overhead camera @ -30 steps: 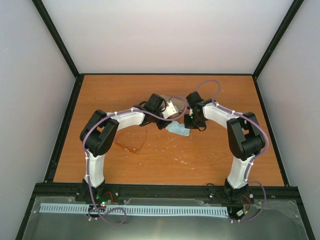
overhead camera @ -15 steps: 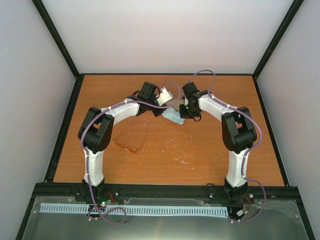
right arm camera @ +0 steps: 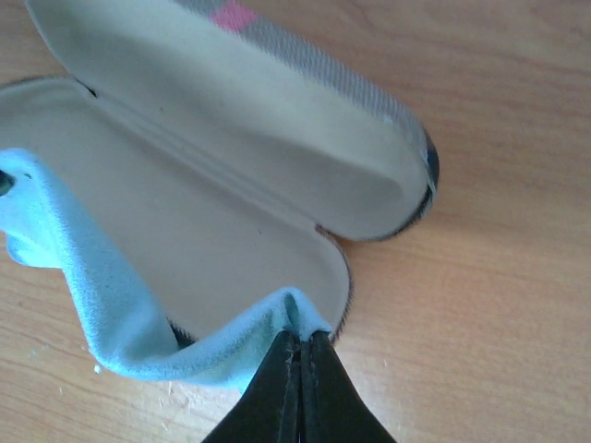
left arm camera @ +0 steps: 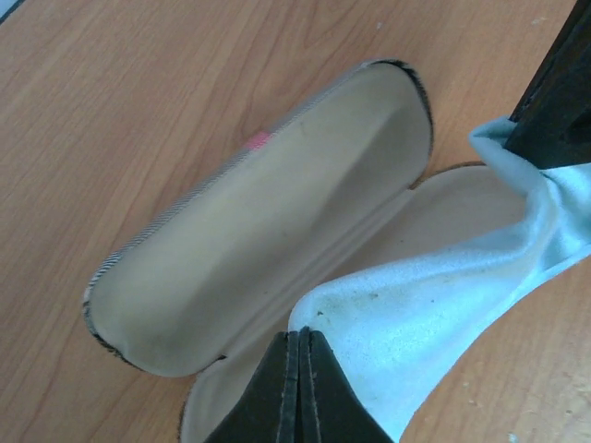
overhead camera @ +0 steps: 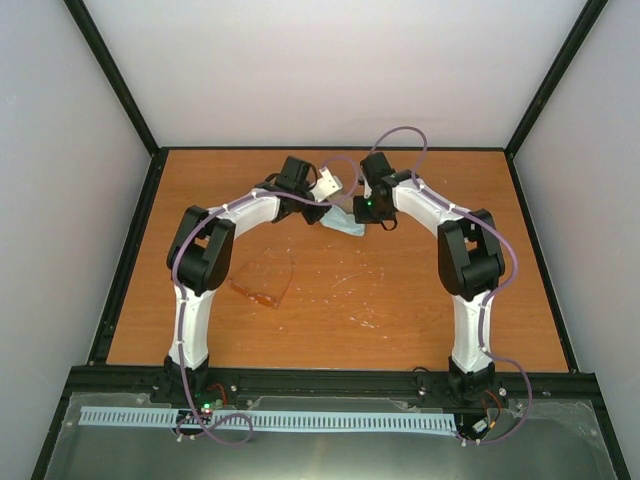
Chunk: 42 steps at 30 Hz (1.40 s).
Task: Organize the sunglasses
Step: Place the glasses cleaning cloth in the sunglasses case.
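Observation:
The sunglasses [overhead camera: 262, 285], thin orange-brown frame with clear lenses, lie on the table left of centre, apart from both grippers. The striped case [left arm camera: 259, 240] lies open with its cream lining up; it also shows in the right wrist view [right arm camera: 231, 185] and the top view [overhead camera: 330, 186]. The light-blue cloth [left arm camera: 443, 305] hangs over the case's lower half, stretched between the grippers; it shows in the right wrist view [right arm camera: 102, 314] and the top view [overhead camera: 345, 224]. My left gripper [left arm camera: 300, 343] is shut on one cloth corner. My right gripper [right arm camera: 303, 343] is shut on another corner.
The wooden table [overhead camera: 430, 310] has black rails along its edges and grey walls around. Small pale specks lie near the table's middle [overhead camera: 365, 320].
Both grippers have moved toward the far side of the table, carrying the cloth with them over the open case. The sunglasses have not moved.

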Each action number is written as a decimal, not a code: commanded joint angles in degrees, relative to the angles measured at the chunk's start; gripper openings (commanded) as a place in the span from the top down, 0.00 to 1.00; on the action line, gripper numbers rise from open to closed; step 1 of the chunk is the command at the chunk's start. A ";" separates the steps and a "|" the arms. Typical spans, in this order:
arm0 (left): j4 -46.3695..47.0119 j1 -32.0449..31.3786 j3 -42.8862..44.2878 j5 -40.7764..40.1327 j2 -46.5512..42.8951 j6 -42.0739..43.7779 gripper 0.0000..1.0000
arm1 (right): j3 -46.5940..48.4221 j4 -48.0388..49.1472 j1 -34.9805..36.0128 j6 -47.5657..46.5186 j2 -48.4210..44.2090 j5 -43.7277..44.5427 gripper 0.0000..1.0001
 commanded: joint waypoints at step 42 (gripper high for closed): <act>-6.11 5.49 18.08 3.29 13.86 3.86 1.00 | 15.40 1.59 -2.45 -1.47 12.28 3.53 0.97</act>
